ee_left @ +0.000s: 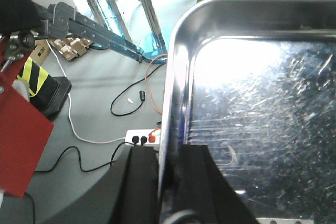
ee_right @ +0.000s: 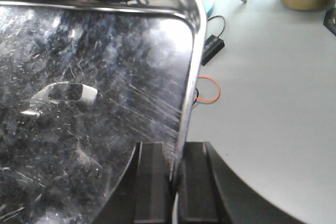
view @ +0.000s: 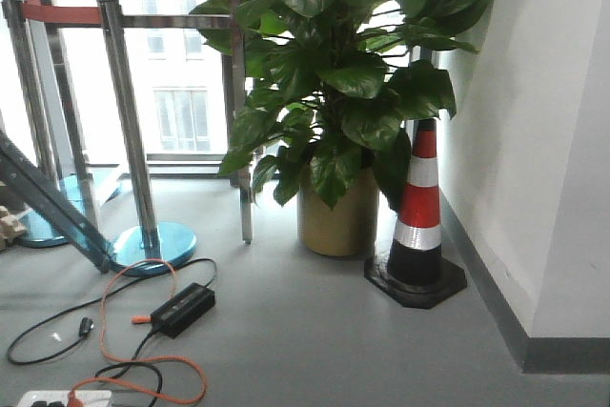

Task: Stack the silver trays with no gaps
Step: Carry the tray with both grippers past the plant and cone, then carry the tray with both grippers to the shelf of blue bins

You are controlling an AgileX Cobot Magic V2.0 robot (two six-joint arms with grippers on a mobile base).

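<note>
The silver tray (ee_left: 262,103) was shiny, heavily scratched steel, shallow, with a thin rolled rim and rounded corners. The left end effector (ee_left: 167,156) was closed on the tray's left rim, one black finger inside the wall and one outside. The right end effector (ee_right: 176,150) pinched the right rim likewise. The tray was held above the grey floor (ee_left: 94,93), its hollow side toward both wrist cameras. Each gripped rim ran straight away from the fingers to a far corner. The views cut the tray off, so its long axis could not be told.
</note>
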